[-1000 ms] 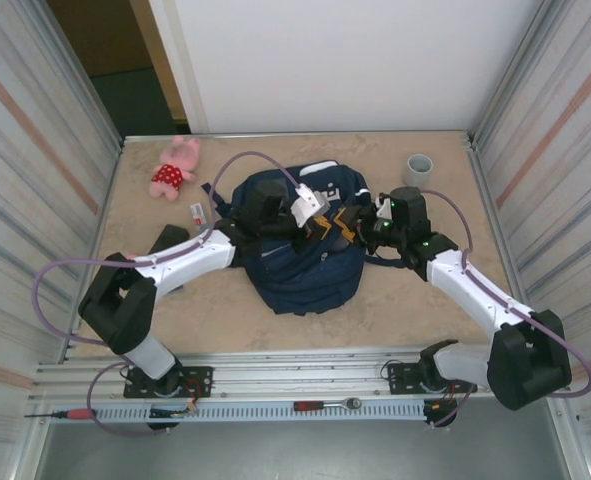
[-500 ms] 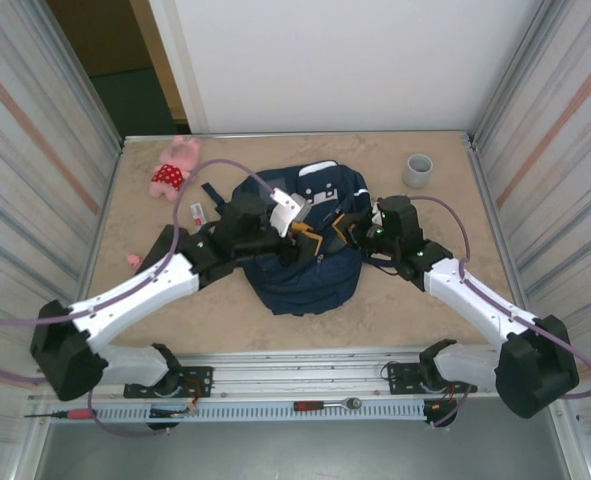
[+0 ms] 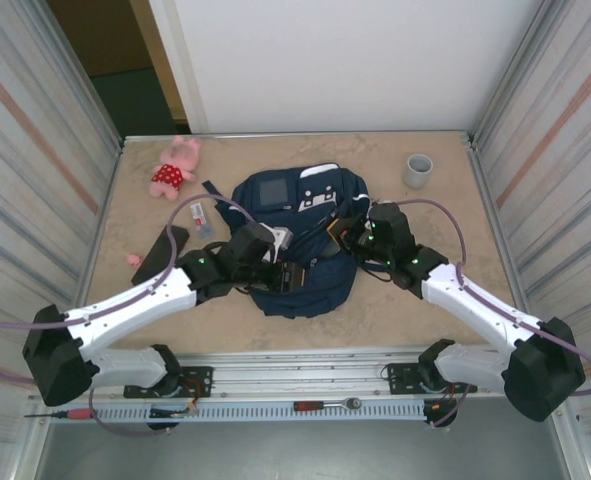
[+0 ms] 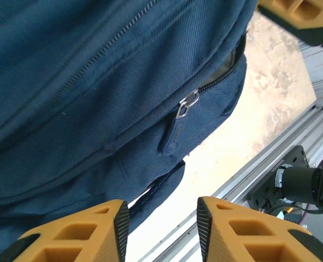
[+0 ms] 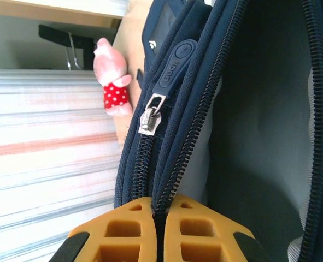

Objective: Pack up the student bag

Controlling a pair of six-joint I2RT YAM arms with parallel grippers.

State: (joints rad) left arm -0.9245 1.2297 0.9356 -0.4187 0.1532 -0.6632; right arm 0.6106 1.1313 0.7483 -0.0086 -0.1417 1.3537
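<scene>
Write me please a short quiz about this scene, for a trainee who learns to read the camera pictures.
1. True or false: the right hand is shut on the rim of the bag.
2. Which thing stands at the far right, apart from the bag? A: bottle. B: cup. C: ball.
3. Fill in: the left hand is open, and just ahead of its fingers hangs the bag's ____.

Key: 1 true; 2 B; 3 zipper pull.
</scene>
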